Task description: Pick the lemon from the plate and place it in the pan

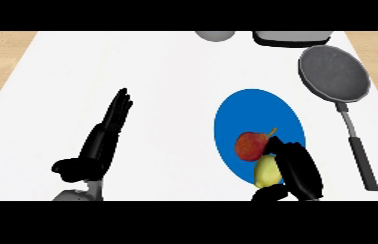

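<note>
While my right hand (301,172) is hanging over the near right part of the plate (247,105), the lemon (267,171) is lying just to its left, touching the fingers, which are curving down along its right flank. My thumb seems to be tucking in below the lemon's near end, so I judge that the fingers are closing round it, though I cannot tell whether the fruit is already lifting off the blue surface. Its long axis is running near to far, roughly in line with my fingers, which suits a grasp from the side. A red pear (251,145) is sitting just beyond the lemon, touching or nearly touching it, so I am judging that any lift should go straight up rather than forward. My left hand (103,133) is resting well apart at the left, fingers straight and together, pointing far; it is much further from the fruit and playing no part. The pan (334,73) is lying far and to the right of the plate, its handle (356,148) running back toward me just right of my working hand, so the carry is heading far and right, over that handle.
</note>
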You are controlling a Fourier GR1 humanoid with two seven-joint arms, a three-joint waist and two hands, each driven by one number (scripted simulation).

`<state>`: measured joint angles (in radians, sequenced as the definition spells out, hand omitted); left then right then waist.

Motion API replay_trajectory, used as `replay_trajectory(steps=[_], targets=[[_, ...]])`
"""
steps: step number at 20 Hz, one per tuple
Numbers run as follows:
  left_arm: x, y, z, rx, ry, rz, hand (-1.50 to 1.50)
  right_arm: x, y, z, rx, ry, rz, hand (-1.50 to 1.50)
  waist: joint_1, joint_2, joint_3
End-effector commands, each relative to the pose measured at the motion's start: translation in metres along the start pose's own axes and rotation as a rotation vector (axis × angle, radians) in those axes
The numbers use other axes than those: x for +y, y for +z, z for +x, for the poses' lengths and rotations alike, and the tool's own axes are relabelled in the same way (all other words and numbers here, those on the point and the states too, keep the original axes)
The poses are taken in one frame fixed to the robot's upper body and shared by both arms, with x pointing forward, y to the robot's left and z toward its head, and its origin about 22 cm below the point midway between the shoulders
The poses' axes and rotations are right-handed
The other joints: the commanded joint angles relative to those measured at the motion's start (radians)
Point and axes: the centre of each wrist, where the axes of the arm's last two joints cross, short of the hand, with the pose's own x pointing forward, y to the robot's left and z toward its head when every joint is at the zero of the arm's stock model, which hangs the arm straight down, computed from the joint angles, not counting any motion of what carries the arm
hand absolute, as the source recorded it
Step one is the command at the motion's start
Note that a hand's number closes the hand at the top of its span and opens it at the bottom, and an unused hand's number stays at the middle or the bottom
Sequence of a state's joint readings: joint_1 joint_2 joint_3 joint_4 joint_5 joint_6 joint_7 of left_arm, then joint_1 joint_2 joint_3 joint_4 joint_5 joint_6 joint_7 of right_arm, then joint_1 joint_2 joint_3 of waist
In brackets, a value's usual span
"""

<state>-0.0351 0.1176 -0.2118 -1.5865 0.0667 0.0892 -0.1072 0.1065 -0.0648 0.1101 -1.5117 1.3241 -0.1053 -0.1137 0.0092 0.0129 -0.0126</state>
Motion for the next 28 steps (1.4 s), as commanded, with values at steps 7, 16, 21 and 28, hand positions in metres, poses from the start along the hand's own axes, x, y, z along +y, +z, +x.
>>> replay_trajectory(steps=[7,16,21,28], targets=[[-0.006,-0.005,0.0,-0.01,0.01,-0.02,0.0,-0.121,-0.12,0.063,0.488,-0.13,-0.402,1.5,0.046,-0.007,0.011],[-0.001,-0.015,0.004,0.005,-0.008,0.0,0.0,-0.146,-0.18,0.075,0.657,-0.33,-0.565,1.5,0.013,-0.007,0.013],[0.01,-0.004,-0.005,0.005,-0.002,-0.007,0.0,-0.127,-0.19,0.021,0.715,-0.396,-0.662,1.5,0.009,-0.007,0.013],[0.007,0.001,-0.001,0.003,0.002,0.015,0.0,-0.12,-0.17,-0.081,0.788,-0.196,-0.773,1.5,0.014,-0.004,0.014]])
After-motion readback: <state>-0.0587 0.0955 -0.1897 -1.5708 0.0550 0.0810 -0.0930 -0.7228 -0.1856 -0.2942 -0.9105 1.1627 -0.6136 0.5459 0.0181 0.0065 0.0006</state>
